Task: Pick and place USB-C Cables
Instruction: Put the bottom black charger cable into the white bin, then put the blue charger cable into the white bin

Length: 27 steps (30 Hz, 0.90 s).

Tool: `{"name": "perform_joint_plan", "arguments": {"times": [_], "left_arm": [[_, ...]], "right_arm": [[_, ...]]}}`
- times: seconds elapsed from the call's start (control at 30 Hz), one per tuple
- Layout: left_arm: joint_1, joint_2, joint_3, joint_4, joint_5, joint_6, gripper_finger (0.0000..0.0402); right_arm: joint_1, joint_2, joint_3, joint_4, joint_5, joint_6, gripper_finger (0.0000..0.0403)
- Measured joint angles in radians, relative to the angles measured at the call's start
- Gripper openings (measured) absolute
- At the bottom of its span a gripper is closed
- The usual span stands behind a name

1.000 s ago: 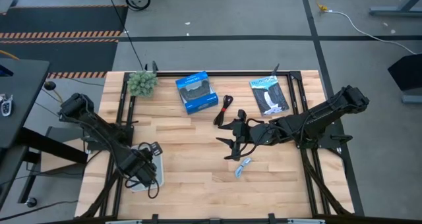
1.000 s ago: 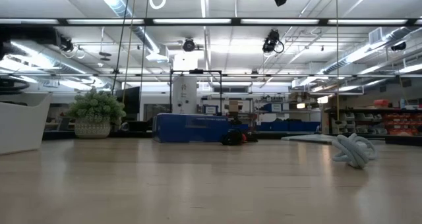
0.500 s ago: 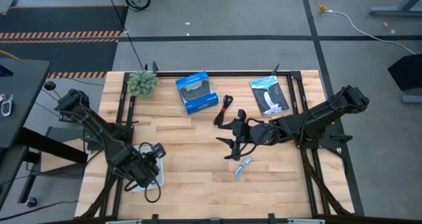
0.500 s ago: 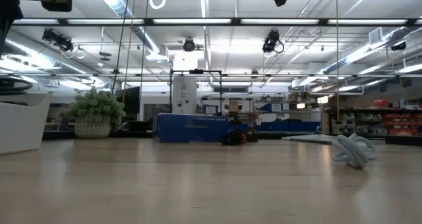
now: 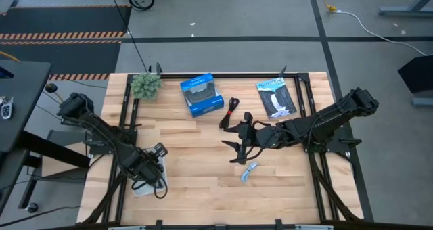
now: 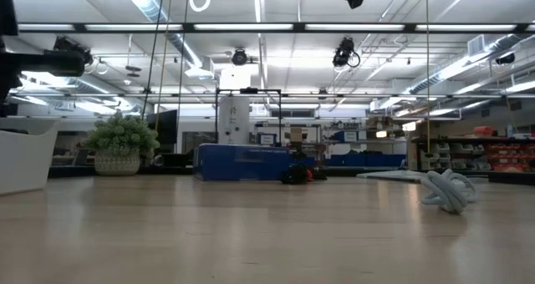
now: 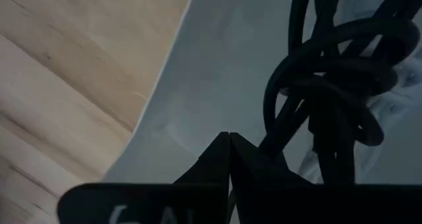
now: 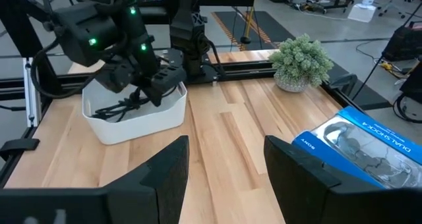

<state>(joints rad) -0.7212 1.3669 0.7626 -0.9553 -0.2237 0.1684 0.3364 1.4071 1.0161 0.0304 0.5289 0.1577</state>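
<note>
My left gripper [image 5: 146, 168] is shut and low inside a white bin [image 5: 139, 187] near the table's left near corner. The black loop cable [image 7: 330, 85] lies bunched in that bin beside the fingers, with a white cable [image 7: 390, 95] under it. My right gripper [image 5: 233, 149] hovers open at mid-table. The pale blue cable [image 5: 248, 170] lies on the wood just nearer than it. The black-and-red cable [image 5: 231, 109] lies flat farther off, beside the blue box. My left gripper points down into the bin with its fingers [image 7: 257, 178] shut together. A strand of the black loop cable [image 7: 269, 133] runs down along the outer side of one finger and goes behind it. Whether it is pinched or only alongside, I cannot tell.
A blue box [image 5: 201, 95] and a small potted plant [image 5: 145, 85] stand along the far edge, with a flat black-and-white packet [image 5: 276, 98] toward the far right. Bare wood lies between the bin and my right gripper.
My left arm has shifted over the bin: the gripper went slightly toward the near edge, then came back, still shut. The arm has shifted in the low view at the left. The black loop swayed a little with it. The right arm kept still.
</note>
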Motion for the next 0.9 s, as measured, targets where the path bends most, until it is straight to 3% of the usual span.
{"name": "perform_joint_plan", "arguments": {"times": [0.3, 0.4, 0.67, 0.77, 0.9], "left_arm": [[0.0, -0.015, 0.216, -0.116, -0.03, -0.014, 0.0011], [0.002, -0.029, 0.258, -0.12, 0.002, -0.033, 0.0011], [0.011, -0.074, 0.166, 0.147, 0.002, -0.095, 0.0011], [0.014, -0.085, 0.129, 0.141, -0.02, -0.167, 0.0011], [0.023, -0.088, 0.127, 0.142, -0.026, -0.216, 0.0011]], "right_arm": [[-0.005, 0.0, 0.0, -0.001, 0.0, 0.006, 0.0203], [-0.005, 0.0, 0.0, -0.016, -0.037, 0.008, 0.0203], [0.002, 0.118, 0.001, -0.059, -0.13, -0.017, 0.0203], [0.011, 0.187, 0.0, -0.137, -0.191, -0.012, 0.0203], [0.011, 0.243, 0.057, -0.326, -0.33, 0.114, 0.021]]}}
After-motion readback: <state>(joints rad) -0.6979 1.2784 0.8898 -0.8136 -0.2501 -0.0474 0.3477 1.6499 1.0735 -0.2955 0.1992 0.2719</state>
